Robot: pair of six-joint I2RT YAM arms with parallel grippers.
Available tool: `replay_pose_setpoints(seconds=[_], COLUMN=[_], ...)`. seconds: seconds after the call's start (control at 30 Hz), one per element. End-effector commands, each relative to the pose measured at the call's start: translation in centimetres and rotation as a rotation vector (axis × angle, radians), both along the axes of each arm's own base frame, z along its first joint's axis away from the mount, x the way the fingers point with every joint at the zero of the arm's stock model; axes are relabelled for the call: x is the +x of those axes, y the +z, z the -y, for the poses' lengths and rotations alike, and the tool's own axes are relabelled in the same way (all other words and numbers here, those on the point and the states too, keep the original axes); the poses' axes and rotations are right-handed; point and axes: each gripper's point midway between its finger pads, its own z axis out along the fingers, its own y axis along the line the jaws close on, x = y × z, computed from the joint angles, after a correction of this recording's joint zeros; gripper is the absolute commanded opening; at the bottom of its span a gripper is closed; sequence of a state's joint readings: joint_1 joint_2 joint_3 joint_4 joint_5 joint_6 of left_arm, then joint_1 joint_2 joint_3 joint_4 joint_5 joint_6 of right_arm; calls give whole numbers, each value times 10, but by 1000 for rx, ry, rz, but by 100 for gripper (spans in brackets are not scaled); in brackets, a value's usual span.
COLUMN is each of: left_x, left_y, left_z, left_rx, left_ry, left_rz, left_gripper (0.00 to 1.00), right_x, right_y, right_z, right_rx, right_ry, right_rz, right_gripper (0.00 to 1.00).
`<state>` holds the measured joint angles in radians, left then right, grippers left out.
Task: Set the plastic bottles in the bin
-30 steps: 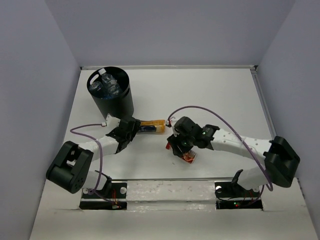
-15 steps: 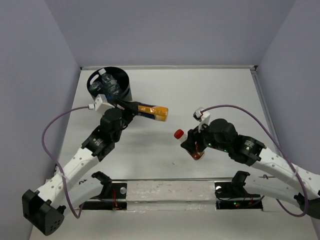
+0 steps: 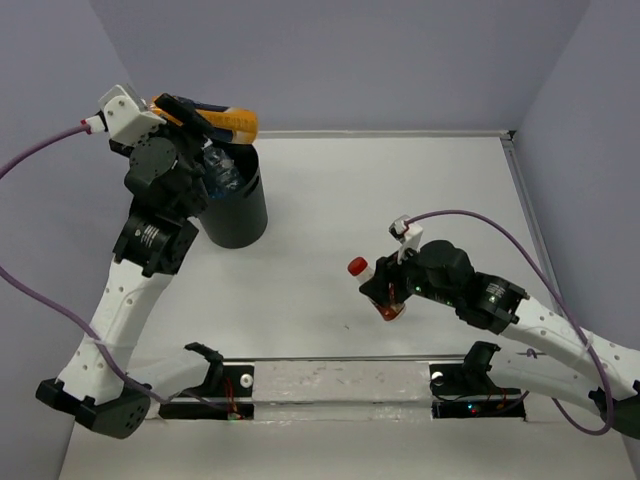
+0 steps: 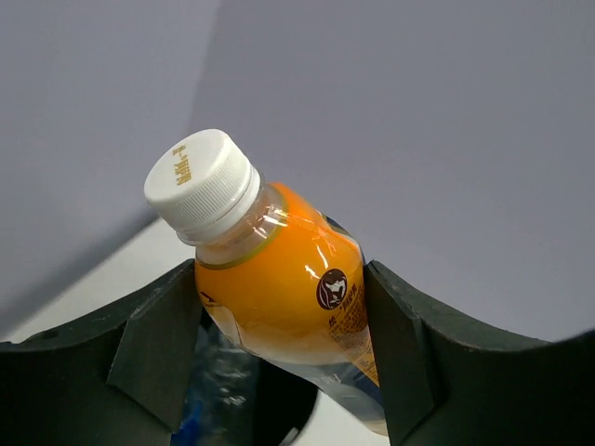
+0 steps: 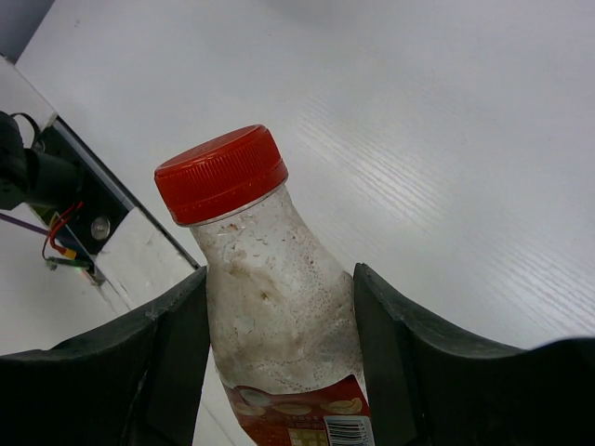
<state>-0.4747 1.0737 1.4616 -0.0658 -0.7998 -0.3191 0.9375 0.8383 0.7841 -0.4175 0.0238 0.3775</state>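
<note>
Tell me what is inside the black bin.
Clear crinkled bottles, one with blue on it, show inside the bin. The left arm covers part of the opening, so their number and the bottom are hidden.
</note>
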Motion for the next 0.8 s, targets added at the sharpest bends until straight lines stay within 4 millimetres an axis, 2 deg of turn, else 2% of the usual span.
replay_pose_setpoints(seconds=[0.0,0.07,0.23,0.33,0.5,0.77], left_x=[24,29,52,67,78,84], left_y=[-11,-13,-36,-56,-96,-129], left_z=[-39,-46,-45,-37,-29,4], left_rx=[222,252,373,404,451,528], left_ry=[254,311,363,350,311,205], left_rz=[-143,-153,-246,-285,-332,-362], left_gripper=[16,16,16,16,16,17], right_x=[5,5,7,9,10,13], right_y=[23,22,22,21,19,25], right_z=[-9,-8,-7,-9,-11,-16], right_rx=[100,104,114,129,127,143], right_ry=[-9,-12,-30,-40,-46,-44], right_rz=[53,55,58,59,52,59], right_gripper=[29,29,29,29,29,29])
